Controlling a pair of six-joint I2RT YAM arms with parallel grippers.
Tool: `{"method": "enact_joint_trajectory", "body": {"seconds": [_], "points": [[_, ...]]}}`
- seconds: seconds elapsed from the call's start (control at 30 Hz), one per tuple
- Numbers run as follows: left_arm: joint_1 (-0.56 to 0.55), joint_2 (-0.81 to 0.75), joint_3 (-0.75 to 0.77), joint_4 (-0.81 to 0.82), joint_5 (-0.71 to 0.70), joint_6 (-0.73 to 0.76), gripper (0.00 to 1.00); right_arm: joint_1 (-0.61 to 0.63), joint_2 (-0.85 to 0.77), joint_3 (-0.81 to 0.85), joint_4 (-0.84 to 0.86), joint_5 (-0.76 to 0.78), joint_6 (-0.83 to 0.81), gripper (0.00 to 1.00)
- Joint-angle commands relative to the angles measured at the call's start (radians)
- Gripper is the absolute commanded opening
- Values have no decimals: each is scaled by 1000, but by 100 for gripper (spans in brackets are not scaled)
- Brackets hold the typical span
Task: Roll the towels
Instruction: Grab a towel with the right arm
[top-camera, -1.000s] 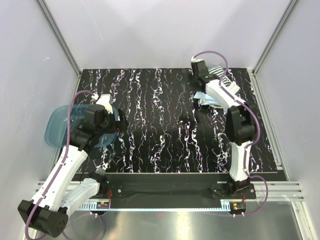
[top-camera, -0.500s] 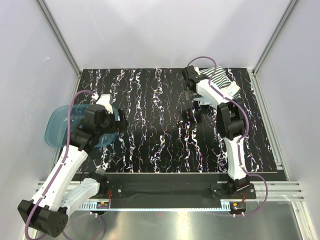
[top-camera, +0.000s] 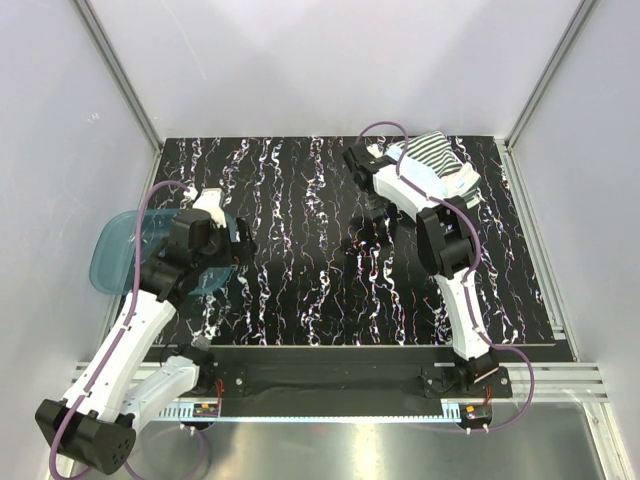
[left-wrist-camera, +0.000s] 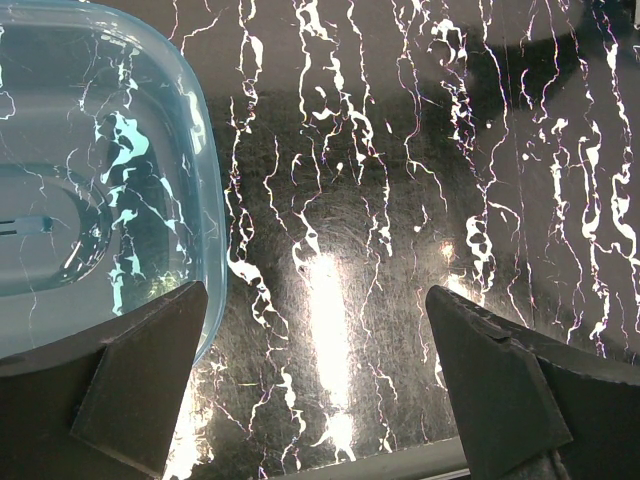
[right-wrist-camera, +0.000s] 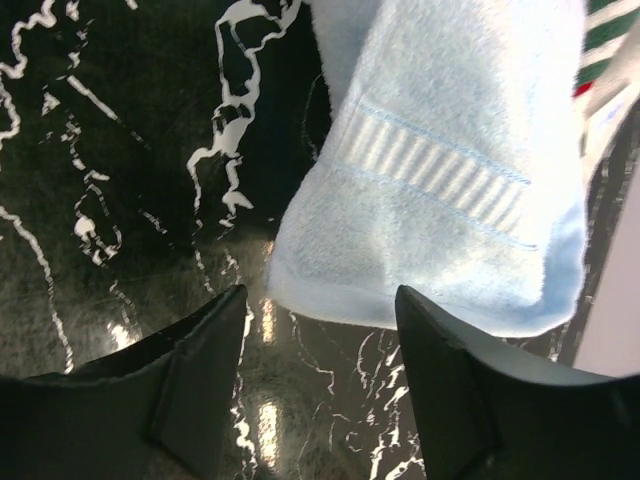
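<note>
At the counter's (top-camera: 300, 250) left, beside the tub (top-camera: 120, 255), the left end effector (left-wrist-camera: 312, 295) hangs spread. Far right, the right end effector (right-wrist-camera: 320, 300), spread and empty, faces the light blue towel's (right-wrist-camera: 440, 180) hemmed end. The towel's length runs away from it, with the striped towel (top-camera: 437, 150) just beside.

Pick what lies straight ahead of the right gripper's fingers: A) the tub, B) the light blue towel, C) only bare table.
B: the right wrist view shows the light blue towel just beyond the right gripper, whose fingers stand apart with nothing between them.
</note>
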Motion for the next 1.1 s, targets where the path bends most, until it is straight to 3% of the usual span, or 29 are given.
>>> {"method": "enact_joint_trajectory", "body": {"seconds": [0.0, 0.2, 0.33, 0.47, 0.7, 0.8, 0.93, 1.07], "points": [[-6, -11, 27, 21, -17, 20, 99, 10, 25, 65, -20, 122, -28, 67], [-9, -14, 27, 21, -17, 20, 99, 10, 79, 85, -3, 228, -89, 55], [-11, -13, 27, 21, -17, 20, 99, 10, 82, 81, 18, 230, -106, 40], [-12, -13, 29, 21, -17, 22, 99, 10, 79, 88, 4, 219, -89, 0], [-15, -11, 29, 23, -21, 22, 99, 11, -91, 114, 3, 201, -67, 0], [-20, -13, 29, 20, -27, 20, 99, 14, -200, 232, -40, 150, -61, 0], [-26, -14, 27, 18, -38, 19, 99, 65, -335, 462, -68, -32, -90, 0], [-34, -17, 29, 14, -53, 17, 99, 157, -501, 500, 35, -88, -127, 0]]}}
